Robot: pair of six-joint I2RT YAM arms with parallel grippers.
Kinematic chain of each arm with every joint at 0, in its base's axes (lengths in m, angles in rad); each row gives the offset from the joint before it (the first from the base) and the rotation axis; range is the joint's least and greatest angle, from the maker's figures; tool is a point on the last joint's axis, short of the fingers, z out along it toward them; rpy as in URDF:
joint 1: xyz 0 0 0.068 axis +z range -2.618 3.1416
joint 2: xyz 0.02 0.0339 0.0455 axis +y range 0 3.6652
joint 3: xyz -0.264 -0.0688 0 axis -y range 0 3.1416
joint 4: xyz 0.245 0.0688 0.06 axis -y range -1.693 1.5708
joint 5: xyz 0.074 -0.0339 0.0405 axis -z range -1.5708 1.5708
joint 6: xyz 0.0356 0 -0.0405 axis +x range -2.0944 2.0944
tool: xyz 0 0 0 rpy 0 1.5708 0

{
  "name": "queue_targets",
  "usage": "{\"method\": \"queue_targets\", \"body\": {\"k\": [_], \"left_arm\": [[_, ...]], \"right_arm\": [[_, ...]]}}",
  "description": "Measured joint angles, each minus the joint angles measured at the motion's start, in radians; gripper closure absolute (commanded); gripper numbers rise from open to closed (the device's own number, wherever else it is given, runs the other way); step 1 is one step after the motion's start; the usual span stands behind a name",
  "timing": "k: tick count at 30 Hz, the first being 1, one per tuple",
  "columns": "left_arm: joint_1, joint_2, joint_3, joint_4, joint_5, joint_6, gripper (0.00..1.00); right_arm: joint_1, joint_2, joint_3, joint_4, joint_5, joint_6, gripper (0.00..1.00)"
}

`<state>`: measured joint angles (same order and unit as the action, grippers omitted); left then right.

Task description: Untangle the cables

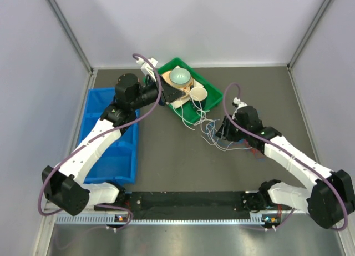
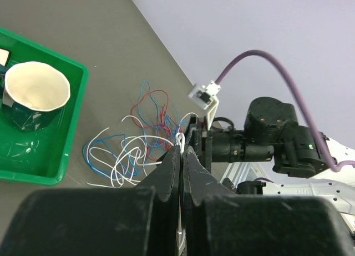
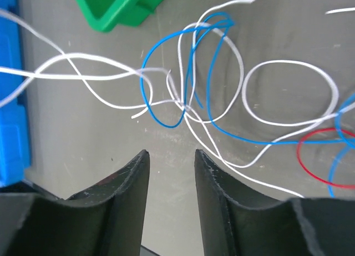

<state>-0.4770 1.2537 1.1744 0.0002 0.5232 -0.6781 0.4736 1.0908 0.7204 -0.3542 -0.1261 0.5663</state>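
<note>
Nearest, the right pincer [image 3: 171, 153] hangs spread and empty just above the white, blue and red cables [image 3: 182, 103] tangled on the desk [image 3: 83, 139] beside the green tray [image 2: 72, 139], while farther off the left pincer [image 2: 181, 150] is pressed together, pinching a white cable loop [image 2: 180, 138] at its tips.

In the top view, centre right, the cables [image 1: 213, 136] are partly hidden by the right hand [image 1: 224, 130], and single strands are too small to be followed. In the right wrist view, the red cable [image 3: 298, 151] is cut off at the right edge and the green tray [image 3: 105, 11] at the top. In the left wrist view, the white cable [image 2: 180, 137] is hidden within the left hand's [image 2: 182, 151] pinch.
</note>
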Motion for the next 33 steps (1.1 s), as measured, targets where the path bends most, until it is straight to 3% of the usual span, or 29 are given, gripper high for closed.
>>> {"method": "queue_targets", "body": {"k": [15, 18, 21, 22, 26, 33], "left_arm": [[0.0, 0.001, 0.002, 0.0, 0.0, 0.0, 1.0], [0.0, 0.001, 0.002, 0.0, 0.0, 0.0, 1.0], [0.0, 0.002, 0.002, 0.0, 0.0, 0.0, 1.0], [0.0, 0.002, 0.002, 0.0, 0.0, 0.0, 1.0], [0.0, 0.002, 0.002, -0.001, -0.006, 0.006, 1.0], [0.01, 0.002, 0.022, -0.055, -0.078, 0.069, 1.0]], "right_arm": [[0.034, 0.158, -0.007, 0.166, -0.037, -0.087, 0.65], [0.043, 0.2, -0.006, 0.184, -0.043, -0.091, 0.73], [0.052, 0.226, -0.006, 0.198, -0.047, -0.094, 1.0], [0.053, 0.227, -0.006, 0.198, -0.047, -0.096, 1.0], [0.055, 0.198, -0.014, 0.207, -0.021, -0.084, 1.0], [0.05, -0.063, -0.028, 0.107, 0.086, -0.077, 1.0]]}}
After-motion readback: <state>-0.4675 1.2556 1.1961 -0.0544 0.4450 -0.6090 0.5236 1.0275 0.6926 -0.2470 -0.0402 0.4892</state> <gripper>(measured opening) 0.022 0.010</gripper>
